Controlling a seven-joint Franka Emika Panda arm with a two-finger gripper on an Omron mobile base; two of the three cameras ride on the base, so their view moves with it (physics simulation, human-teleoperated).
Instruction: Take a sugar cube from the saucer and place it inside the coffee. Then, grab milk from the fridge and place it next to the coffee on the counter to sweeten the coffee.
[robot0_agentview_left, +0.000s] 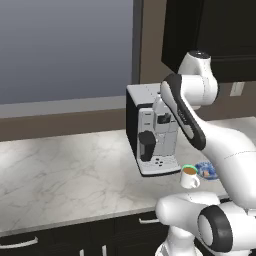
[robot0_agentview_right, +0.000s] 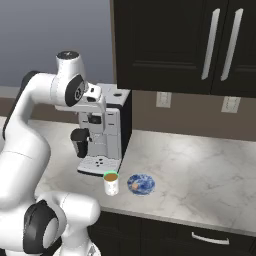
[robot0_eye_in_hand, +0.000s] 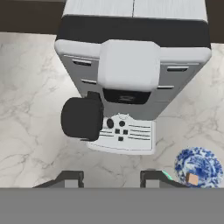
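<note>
The blue patterned saucer (robot0_agentview_right: 141, 183) (robot0_agentview_left: 206, 170) (robot0_eye_in_hand: 199, 166) lies on the marbled counter (robot0_agentview_right: 200, 170) with a small brown sugar cube (robot0_eye_in_hand: 191, 178) (robot0_agentview_right: 134, 185) on it. The coffee (robot0_agentview_right: 111, 182) (robot0_agentview_left: 189, 176), a white mug with a green rim, stands just left of the saucer; a sliver of its rim (robot0_eye_in_hand: 167, 175) peeks by the right fingertip. My gripper (robot0_eye_in_hand: 111, 178) hangs high over the counter in front of the coffee machine, open, with nothing between its fingers. The mug and saucer lie below it and to its right. The milk and the fridge are out of view.
A black-and-silver coffee machine (robot0_agentview_right: 102, 135) (robot0_agentview_left: 152, 130) (robot0_eye_in_hand: 131, 78) stands right behind the mug. Black wall cabinets (robot0_agentview_right: 200, 45) hang above the counter. Bare marble stretches left (robot0_agentview_left: 75, 175) and right of the machine. Black drawers with silver handles (robot0_agentview_right: 210, 239) run below.
</note>
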